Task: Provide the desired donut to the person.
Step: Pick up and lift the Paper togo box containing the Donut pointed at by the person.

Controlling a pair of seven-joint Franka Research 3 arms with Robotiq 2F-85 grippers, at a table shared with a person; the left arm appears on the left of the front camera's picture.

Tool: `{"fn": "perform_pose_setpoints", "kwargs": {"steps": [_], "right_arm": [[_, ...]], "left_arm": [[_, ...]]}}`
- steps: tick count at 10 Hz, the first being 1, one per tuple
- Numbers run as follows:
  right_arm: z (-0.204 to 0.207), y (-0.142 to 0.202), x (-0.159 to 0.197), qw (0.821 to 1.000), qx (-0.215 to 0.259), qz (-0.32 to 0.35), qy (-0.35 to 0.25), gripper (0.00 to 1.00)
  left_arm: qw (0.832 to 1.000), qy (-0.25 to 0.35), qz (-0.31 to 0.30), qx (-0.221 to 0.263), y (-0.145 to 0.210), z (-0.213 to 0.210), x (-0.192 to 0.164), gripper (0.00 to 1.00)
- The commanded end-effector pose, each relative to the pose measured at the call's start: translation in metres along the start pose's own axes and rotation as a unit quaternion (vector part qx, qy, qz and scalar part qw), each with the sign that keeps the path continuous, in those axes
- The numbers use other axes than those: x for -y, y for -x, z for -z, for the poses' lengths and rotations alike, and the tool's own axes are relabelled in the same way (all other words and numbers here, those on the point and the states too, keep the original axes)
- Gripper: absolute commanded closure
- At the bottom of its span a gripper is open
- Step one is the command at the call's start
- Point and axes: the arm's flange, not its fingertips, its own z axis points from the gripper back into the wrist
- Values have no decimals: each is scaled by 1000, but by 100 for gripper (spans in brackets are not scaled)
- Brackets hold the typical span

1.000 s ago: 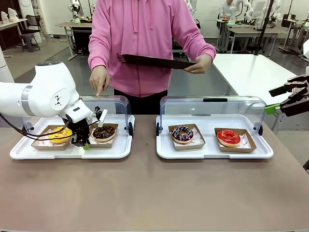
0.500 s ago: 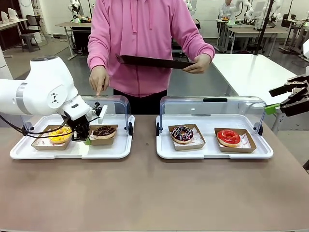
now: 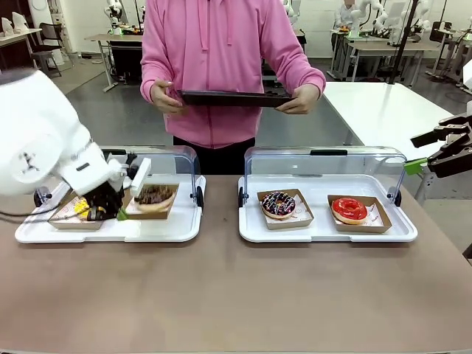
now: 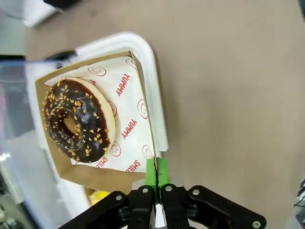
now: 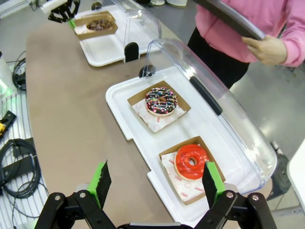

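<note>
**Change of state.** A second ago the left gripper (image 3: pixel 120 214) stood at the rim of the cardboard tray (image 3: pixel 153 205) with its jaws not fully closed. The person (image 3: pixel 221 66) was pointing one hand down at the clear lid (image 3: pixel 181 158). Now the jaws are pinched tight on the cardboard tray's wall. The cardboard tray appears tilted and partly raised off the white serving tray (image 3: pixel 173 230). Both of the person's hands now hold a dark flat tray (image 3: pixel 236 98) at chest height.

I read this as selection made, grasp complete and lift begun. The transfer across to the dark flat tray is outstanding.

**Location of the task's thing.** The chocolate donut (image 3: pixel 155 195) lies in the cardboard tray, below the raised lid, on the robot's left side of the table.

**View comparison.**
- **Left wrist view:** The green pads (image 4: pixel 150 168) meet on the thin wall near one corner. The donut carries chopped nuts and rests on a printed paper liner (image 4: pixel 126 114). In the front view this pinch shows at the cardboard tray's left edge.
- **Right wrist view:** The right gripper (image 5: pixel 157 181) has its jaws spread wide with nothing between them. It hangs above the table before the second serving tray (image 5: pixel 119 112), which holds a sprinkled donut (image 5: pixel 161 101) and a red-glazed donut (image 5: pixel 190 162).
- **Front view:** This view gives the person's stance and the waiting dark flat tray.

**Caution.** I judge a single-wall grip liable to let the tray sag, so the donut may slide.
</note>
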Motion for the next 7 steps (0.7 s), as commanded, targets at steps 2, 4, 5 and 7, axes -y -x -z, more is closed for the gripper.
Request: {"fn": "perform_pose_setpoints", "kwargs": {"steps": [2,4,5,7], "right_arm": [[3,-2,1,1000,10,7,-2,0],[3,-2,1,1000,10,7,-2,0],[3,-2,1,1000,10,7,-2,0],[3,-2,1,1000,10,7,-2,0]], "left_arm": [[999,-16,-7,34,17,-66,89,100],[999,-41,2,12,16,-112,95,100],[1000,-16,-5,-8,16,-118,89,100],[1000,-26,4,17,2,-138,46,100]]}}
